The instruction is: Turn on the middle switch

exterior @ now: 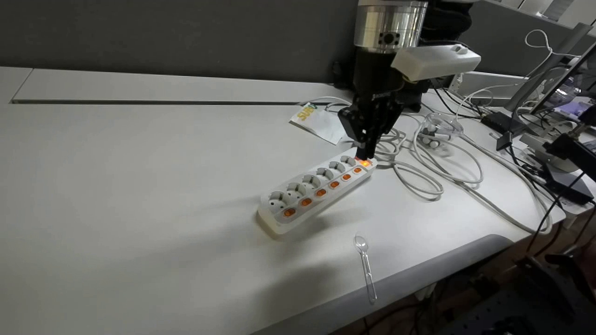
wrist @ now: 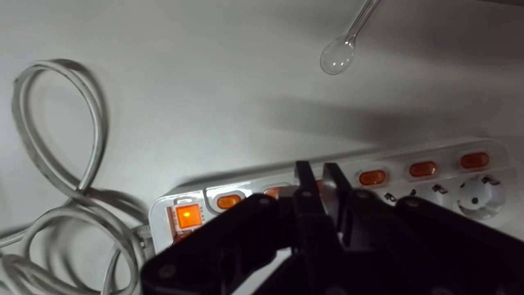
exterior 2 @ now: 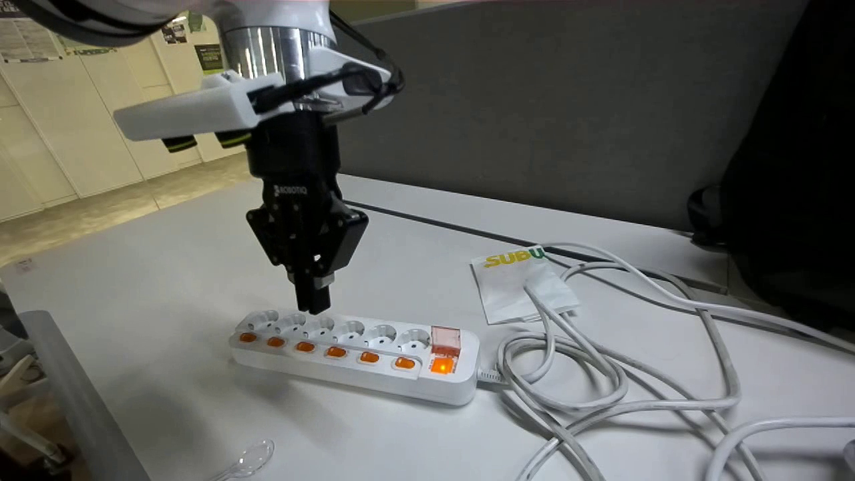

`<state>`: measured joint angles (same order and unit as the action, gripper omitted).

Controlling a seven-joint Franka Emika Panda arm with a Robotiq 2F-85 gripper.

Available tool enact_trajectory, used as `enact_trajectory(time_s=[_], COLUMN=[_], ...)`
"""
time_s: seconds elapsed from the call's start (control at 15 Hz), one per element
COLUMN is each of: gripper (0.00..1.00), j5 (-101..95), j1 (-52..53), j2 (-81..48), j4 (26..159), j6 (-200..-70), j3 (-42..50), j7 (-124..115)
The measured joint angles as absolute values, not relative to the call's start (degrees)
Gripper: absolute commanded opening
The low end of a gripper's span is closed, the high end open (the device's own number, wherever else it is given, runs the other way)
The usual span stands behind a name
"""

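Our tool (exterior 2: 313,307) hovers above the power strip (exterior 2: 354,377) — nearly clenched, an orange switch (wrist: 318,185) showing through its slim gap — and we see a clear spoon (exterior: 366,268) nearby.

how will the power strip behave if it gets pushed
The power strip likely won't tip, lying long and low. It may slide on the smooth-looking table. The cord attached at one end might drag on it.

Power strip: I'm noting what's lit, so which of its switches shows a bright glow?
The square switch, nearest where the cable enters the power strip: a bright spot glows in it, while the six smaller oval switches show none.
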<state>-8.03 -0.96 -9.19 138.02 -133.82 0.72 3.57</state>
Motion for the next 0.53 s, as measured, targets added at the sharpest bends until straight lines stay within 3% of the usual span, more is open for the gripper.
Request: enact_trajectory(time_s=[0.53], gripper=[0.0], j5=[-7.17], j1=[-1.31], j2=[-9.29], j4=[138.49], j6=[-134.48], j3=[0.78], j7=[5.9])
